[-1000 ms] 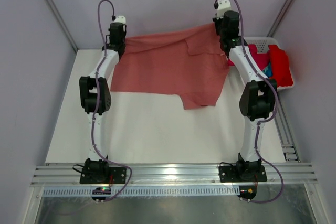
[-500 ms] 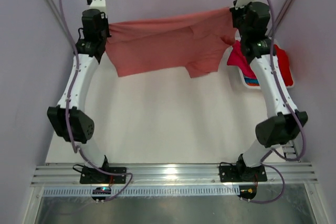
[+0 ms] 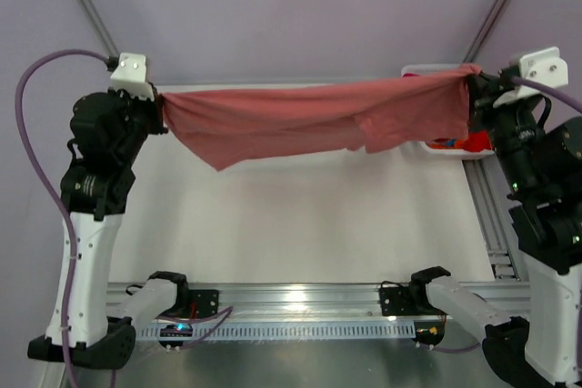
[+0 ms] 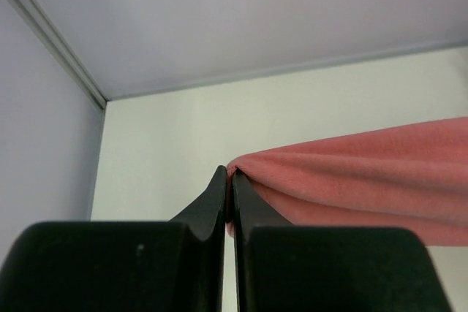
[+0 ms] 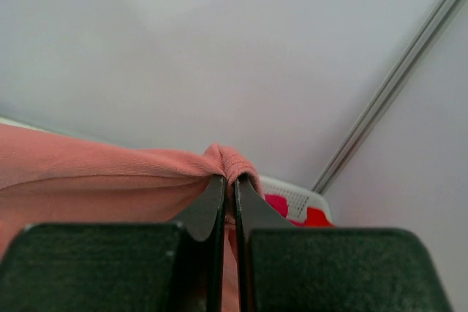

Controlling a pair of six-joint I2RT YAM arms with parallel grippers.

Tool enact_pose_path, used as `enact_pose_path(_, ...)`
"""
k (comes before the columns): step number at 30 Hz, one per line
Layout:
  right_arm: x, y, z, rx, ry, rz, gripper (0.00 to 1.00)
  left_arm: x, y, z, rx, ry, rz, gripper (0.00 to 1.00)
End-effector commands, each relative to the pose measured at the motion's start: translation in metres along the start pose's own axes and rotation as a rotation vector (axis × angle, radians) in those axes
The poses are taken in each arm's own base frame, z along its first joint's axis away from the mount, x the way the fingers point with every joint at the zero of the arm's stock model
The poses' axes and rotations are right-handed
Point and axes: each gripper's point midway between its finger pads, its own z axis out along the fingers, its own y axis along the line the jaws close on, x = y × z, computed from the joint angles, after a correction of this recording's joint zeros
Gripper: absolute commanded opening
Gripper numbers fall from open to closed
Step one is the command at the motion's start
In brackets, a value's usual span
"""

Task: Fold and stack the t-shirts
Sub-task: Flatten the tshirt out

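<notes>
A salmon pink t-shirt [image 3: 309, 115] hangs stretched in the air between both raised arms, sagging toward the table. My left gripper [image 3: 160, 104] is shut on its left corner; in the left wrist view the cloth [image 4: 351, 173] runs off to the right from the pinched tips [image 4: 228, 174]. My right gripper [image 3: 470, 86] is shut on the right corner, with fabric [image 5: 110, 173] bunched over the tips [image 5: 228, 180]. More t-shirts, magenta [image 5: 276, 204] and red [image 5: 313, 217], lie in the basket.
A white plastic basket [image 3: 427, 70] stands at the back right corner, mostly hidden behind the shirt and the right arm. The white table top [image 3: 291, 215] lies under the hanging shirt. Purple walls close the back and both sides.
Both arms have risen and spread outward, lifting the pink t-shirt off the table and pulling it taut between them. Both grips stayed shut.
</notes>
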Motion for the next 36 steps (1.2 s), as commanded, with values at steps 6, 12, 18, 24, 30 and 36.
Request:
enact_pose_path(6, 0.061, 0.001, -0.07, 0.014, 0.179, -0.012, 0.03, 0.046, -0.022, -0.073, 0.15, 0.068, 0.052, 0.0)
enact_pose_path(12, 0.058, -0.005, -0.07, 0.039, 0.168, -0.025, 0.03, 0.056, -0.021, -0.077, 0.149, 0.102, 0.053, 0.0)
enact_pose_path(18, 0.046, -0.007, -0.067, 0.027, 0.141, -0.064, 0.03, 0.073, -0.023, -0.087, 0.159, 0.125, 0.07, 0.0)
enact_pose_path(24, 0.027, -0.009, -0.062, 0.025, 0.09, -0.05, 0.03, 0.071, -0.025, -0.099, 0.176, 0.094, 0.075, 0.0)
enact_pose_path(30, 0.014, -0.013, -0.079, 0.031, 0.054, -0.033, 0.03, 0.065, -0.026, -0.121, 0.188, 0.044, 0.078, 0.0)
enact_pose_path(36, 0.002, -0.019, -0.097, 0.04, 0.033, -0.036, 0.03, 0.063, -0.023, -0.143, 0.181, 0.006, 0.088, 0.0)
